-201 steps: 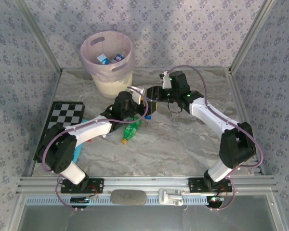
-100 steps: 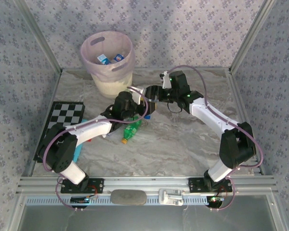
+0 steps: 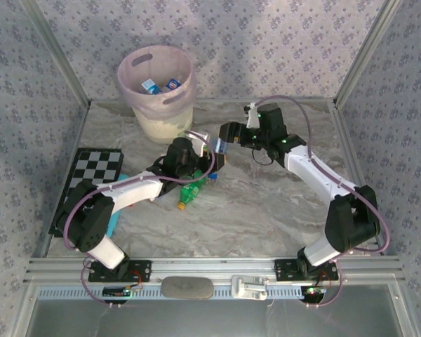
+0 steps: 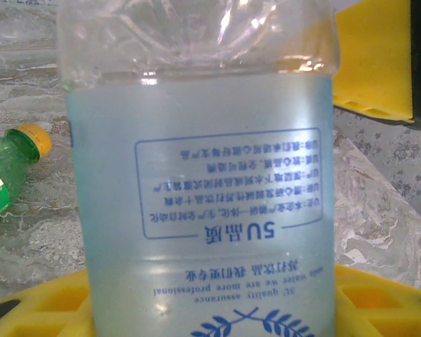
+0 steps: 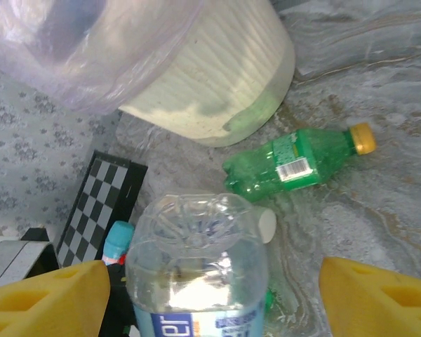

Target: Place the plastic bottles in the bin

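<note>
Left claw (image 4: 210, 312) is clamped on the clear bottle (image 4: 196, 196), held above the centre of the table (image 3: 266, 203). Right claw (image 5: 212, 298) stands apart either side of the same bottle, with gaps visible. Green bottle (image 5: 295, 161) lies on the table nearby. Bin (image 3: 161, 116) stands far left, with bottles inside.

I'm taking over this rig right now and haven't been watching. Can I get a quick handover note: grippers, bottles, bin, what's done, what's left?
Grippers: the left gripper is shut on a clear bottle. The right gripper is open, its fingers either side of that bottle's base, not touching it.
Bin: the bin stands upright at the far left of the table.
Done: at least two blue-labelled bottles are inside the bin.
Left: drop the clear bottle in, then fetch the green bottle lying on the table by the left arm. More may be hidden under that arm.
</note>
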